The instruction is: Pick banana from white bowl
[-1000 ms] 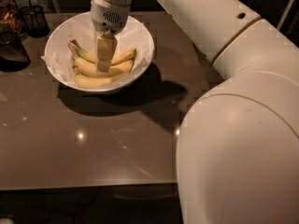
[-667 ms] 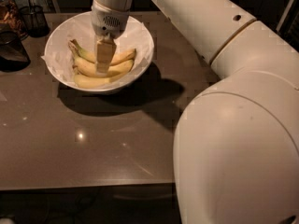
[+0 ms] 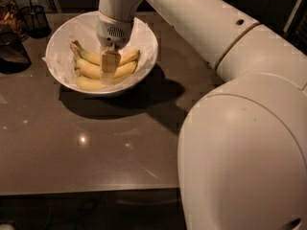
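The white bowl, lined with crumpled white paper, stands at the back left of the brown table. Three yellow bananas lie in it side by side, curving from upper left to right. My gripper hangs straight down from the arm's wrist into the bowl. Its tip rests at the middle of the bananas and covers part of them. Whether it holds a banana does not show.
Dark glass containers and a black mesh cup stand at the table's far left, close to the bowl. My large white arm fills the right side of the view. The table's front edge runs along the bottom.
The gripper has sunk slightly lower onto the bananas. The bowl and bananas have not moved. The arm's large near part has shifted a little.
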